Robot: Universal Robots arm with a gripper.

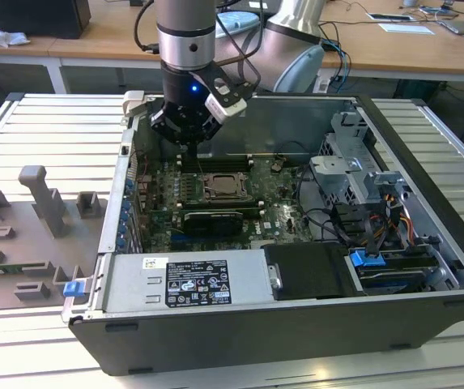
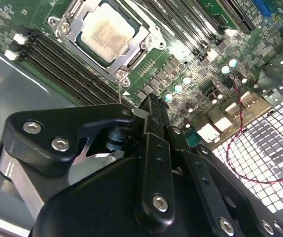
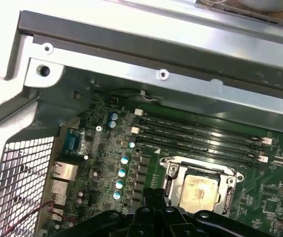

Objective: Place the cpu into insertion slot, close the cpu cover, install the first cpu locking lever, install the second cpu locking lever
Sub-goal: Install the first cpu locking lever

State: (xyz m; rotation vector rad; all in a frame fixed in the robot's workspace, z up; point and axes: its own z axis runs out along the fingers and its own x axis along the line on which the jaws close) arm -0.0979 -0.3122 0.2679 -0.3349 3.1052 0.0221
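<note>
Over the open computer case (image 1: 296, 324), the gripper (image 2: 151, 106) hangs with jaws pressed together, holding nothing. Near its tips the cpu (image 2: 107, 30) lies framed by the lowered cpu cover (image 2: 75, 27).

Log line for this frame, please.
gripper: over motherboard, near socket | cpu: seated | cpu cover: down around cpu

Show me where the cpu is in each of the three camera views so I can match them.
Exterior view: the cpu sits in the middle of the motherboard.
Second wrist view: the cpu lies just past the tool.
First wrist view: the cpu lies beside the memory slots.
Shared landmark: the long black memory slots flanking the cpu.
</note>
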